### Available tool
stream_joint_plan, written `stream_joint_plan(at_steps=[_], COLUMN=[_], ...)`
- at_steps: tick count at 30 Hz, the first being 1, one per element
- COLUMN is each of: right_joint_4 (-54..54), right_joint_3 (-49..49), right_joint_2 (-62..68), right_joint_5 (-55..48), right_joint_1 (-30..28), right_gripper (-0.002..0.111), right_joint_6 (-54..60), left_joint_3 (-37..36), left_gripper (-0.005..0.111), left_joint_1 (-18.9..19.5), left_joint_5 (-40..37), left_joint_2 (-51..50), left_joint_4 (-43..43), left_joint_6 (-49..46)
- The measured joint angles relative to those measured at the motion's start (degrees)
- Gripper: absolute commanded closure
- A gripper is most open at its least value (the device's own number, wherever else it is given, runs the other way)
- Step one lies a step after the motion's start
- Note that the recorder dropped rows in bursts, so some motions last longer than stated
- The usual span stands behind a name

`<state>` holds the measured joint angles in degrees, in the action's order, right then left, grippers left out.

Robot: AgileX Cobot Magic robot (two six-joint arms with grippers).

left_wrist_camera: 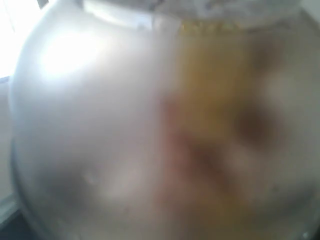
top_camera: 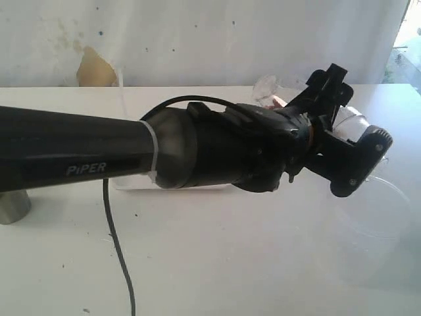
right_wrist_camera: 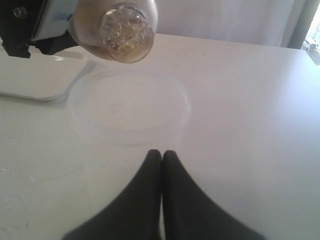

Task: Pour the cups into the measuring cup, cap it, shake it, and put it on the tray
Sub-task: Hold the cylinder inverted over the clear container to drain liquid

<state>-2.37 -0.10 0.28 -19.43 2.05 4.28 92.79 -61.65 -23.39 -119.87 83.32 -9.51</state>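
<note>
1. Toward the upper right of the exterior view, my left gripper (top_camera: 348, 126) is clamping one of the cups to be poured. Its jaws are spread wide around the clear wall, carrying the cup on its side in the air.
2. I am reading that sideways hold as the pour. The cup's open mouth is in the upper left of the right wrist view, showing the yellowish-brown contents.
3. At the bottom centre of that frame, my right gripper (right_wrist_camera: 161, 190) is hovering low over the table (right_wrist_camera: 250, 125). Its fingers are pressed together on nothing, clear of the swing.
4. The tray (right_wrist_camera: 30, 82) is lying at that frame's left edge, just beside the wide clear container (right_wrist_camera: 75, 107). The cup is hanging near both, so I am expecting to tip it further over the container.
5. The steel tumbler (top_camera: 13, 207) is standing at the exterior view's left edge, well apart, and I am judging pouring not yet done.
</note>
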Motion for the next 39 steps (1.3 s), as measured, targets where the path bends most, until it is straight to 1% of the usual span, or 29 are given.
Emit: stream_joint_plan(at_steps=[3,12,22,35,39], right_joint_4=[0.00,0.00,0.00,0.00,0.00], right_joint_3=[0.00,0.00,0.00,0.00,0.00], right_joint_2=[0.00,0.00,0.00,0.00,0.00], right_joint_5=[0.00,0.00,0.00,0.00,0.00], right_joint_1=[0.00,0.00,0.00,0.00,0.00], right_gripper=[0.108,0.108,0.108,0.108,0.108], right_joint_6=[0.00,0.00,0.00,0.00,0.00], left_joint_3=[0.00,0.00,0.00,0.00,0.00], left_gripper=[0.107,0.107,0.107,0.107,0.107], left_joint_1=[0.39,1.05,1.05,1.05,1.05], left_joint_5=[0.00,-0.93,-0.83,-0.94,-0.94], left_joint_2=[0.00,0.00,0.00,0.00,0.00], left_joint_4=[2.41,5.90,14.40,14.95,15.07], left_joint_6=[0.00,0.00,0.00,0.10,-1.60])
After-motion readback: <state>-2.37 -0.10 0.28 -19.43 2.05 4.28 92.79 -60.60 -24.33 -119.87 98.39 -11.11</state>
